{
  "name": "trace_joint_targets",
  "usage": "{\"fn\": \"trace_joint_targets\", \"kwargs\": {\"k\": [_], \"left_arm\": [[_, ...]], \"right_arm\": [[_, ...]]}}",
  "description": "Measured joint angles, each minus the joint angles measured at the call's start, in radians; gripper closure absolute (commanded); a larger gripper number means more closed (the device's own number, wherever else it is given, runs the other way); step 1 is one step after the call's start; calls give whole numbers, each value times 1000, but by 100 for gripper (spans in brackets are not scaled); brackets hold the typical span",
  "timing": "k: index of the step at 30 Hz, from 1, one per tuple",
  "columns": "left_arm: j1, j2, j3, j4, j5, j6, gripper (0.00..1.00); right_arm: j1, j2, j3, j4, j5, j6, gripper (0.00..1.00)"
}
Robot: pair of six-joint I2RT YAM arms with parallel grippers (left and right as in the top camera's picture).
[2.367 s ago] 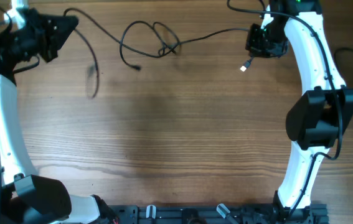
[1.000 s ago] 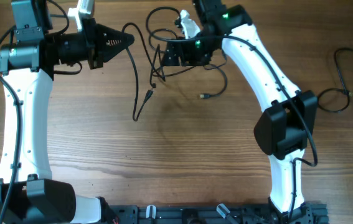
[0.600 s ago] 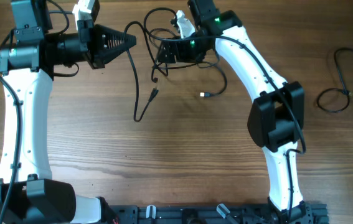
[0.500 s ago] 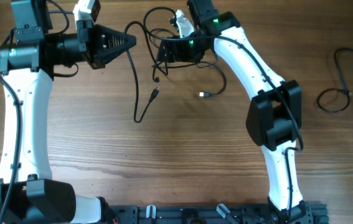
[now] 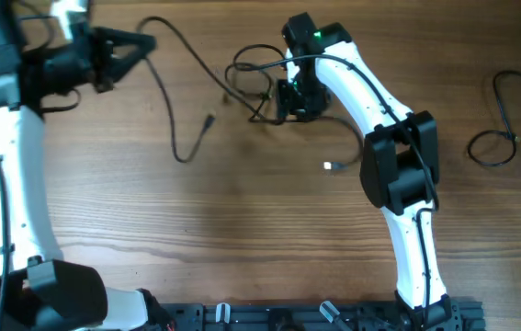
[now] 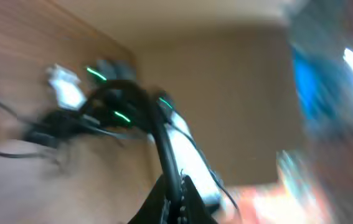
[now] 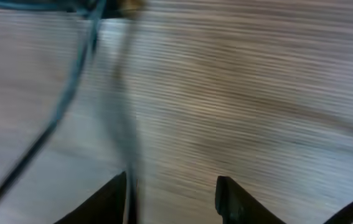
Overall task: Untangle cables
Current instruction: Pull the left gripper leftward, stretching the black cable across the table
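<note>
Thin black cables lie knotted at upper centre, seemingly light and limp, one strand clenched by the left gripper at upper left, the right gripper spread open beside the knot, where a hold probably serves best.

- Table: wood, mid-brown, with long straight grain and darker streaks. Smooth, with a low satin sheen.
- Cables, tangled near the far edge: thin black sheathing, plastic or rubber, matt.
- Plug end, lying loose toward the middle: pale, with a metallic glint.
- Separate cable, by the right edge: the same matt black sheath.
- Arm shells: white plastic, smooth and glossy.
- Joint housings: black and duller.
- Left gripper and right gripper: black plastic, matt. Both wrist views are too blurred to show finer texture.
</note>
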Motion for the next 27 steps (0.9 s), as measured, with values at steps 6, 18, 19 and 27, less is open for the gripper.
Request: {"fn": "trace_joint_targets", "kwargs": {"k": [6, 18, 19, 27], "left_arm": [[138, 0, 0, -39, -404, -40, 96], [163, 0, 0, -169, -931, -35, 96], [163, 0, 0, -177, -957, -34, 96], [159, 18, 0, -224, -1470, -98, 96]], "right_arm": [[-21, 0, -92, 13, 77, 6, 51], [-66, 1, -135, 50, 87, 7, 51], [-69, 1, -135, 50, 87, 7, 51], [-73, 1, -135, 51, 86, 7, 50]]}}
